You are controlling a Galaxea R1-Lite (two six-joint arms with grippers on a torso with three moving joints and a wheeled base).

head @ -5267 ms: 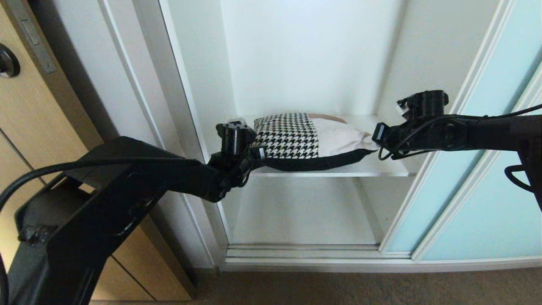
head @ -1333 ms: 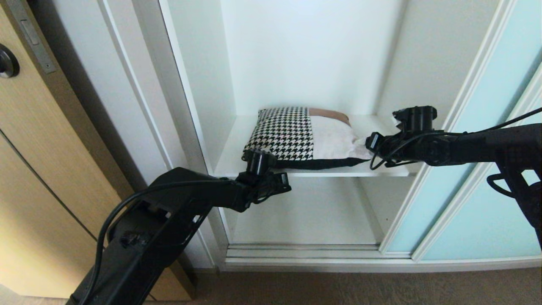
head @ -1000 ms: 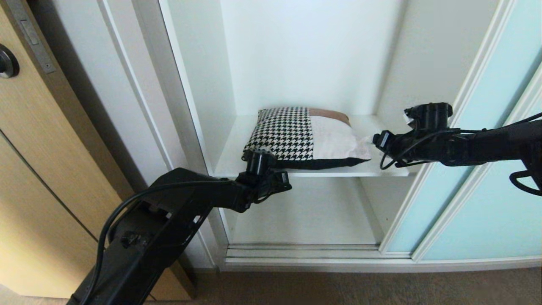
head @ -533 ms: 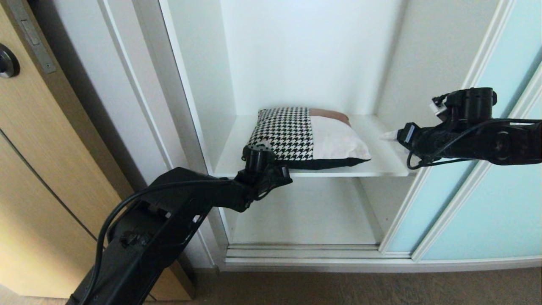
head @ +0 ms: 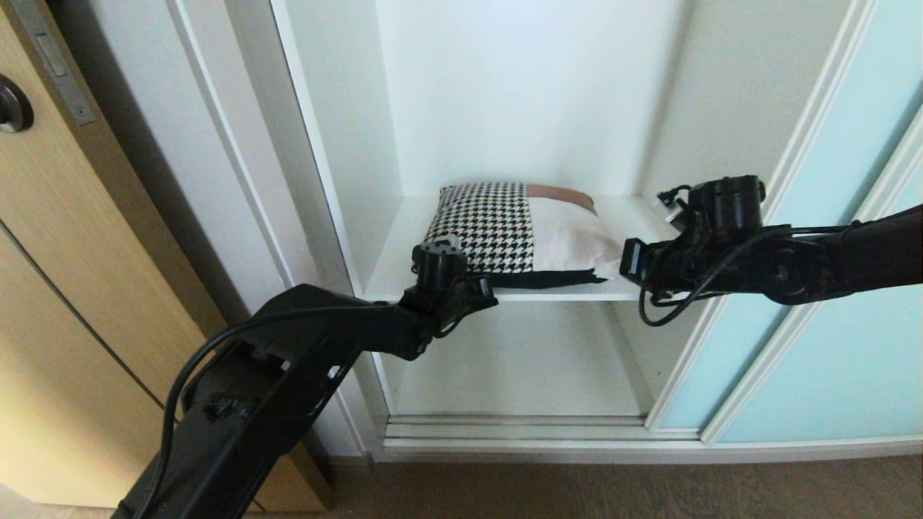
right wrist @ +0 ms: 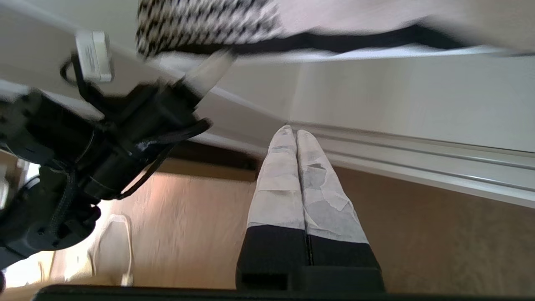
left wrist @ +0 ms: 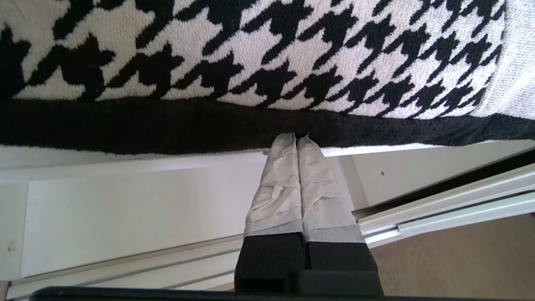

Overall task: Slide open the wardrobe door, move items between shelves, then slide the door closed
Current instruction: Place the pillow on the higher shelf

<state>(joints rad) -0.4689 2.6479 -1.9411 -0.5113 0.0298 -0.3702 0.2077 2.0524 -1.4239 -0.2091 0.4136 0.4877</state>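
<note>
Square cushion with black-and-white houndstooth, cream and rust-brown patches and a black back: lying flat on the flat white shelf board inside the wardrobe, nearer the middle and right of it, black edge at the near side. Below it, a second white shelf board with nothing seen on it.

Tall sliding wardrobe door of pale aqua frosted glass in a slim silver-white frame: pushed to the right, wardrobe open.

Left gripper: two taped fingers pressed together, nothing between them, tips right up against the black near edge of the cushion, just over the front lip of the shelf. Touching or only very close: hard to tell.

Right gripper: taped fingers also pressed together, holding nothing, at the right near corner of the cushion by the shelf's front edge, seen from the head camera at.

Tan wood-grain door with a dark round handle on the far left. Brown floor at the near side.
</note>
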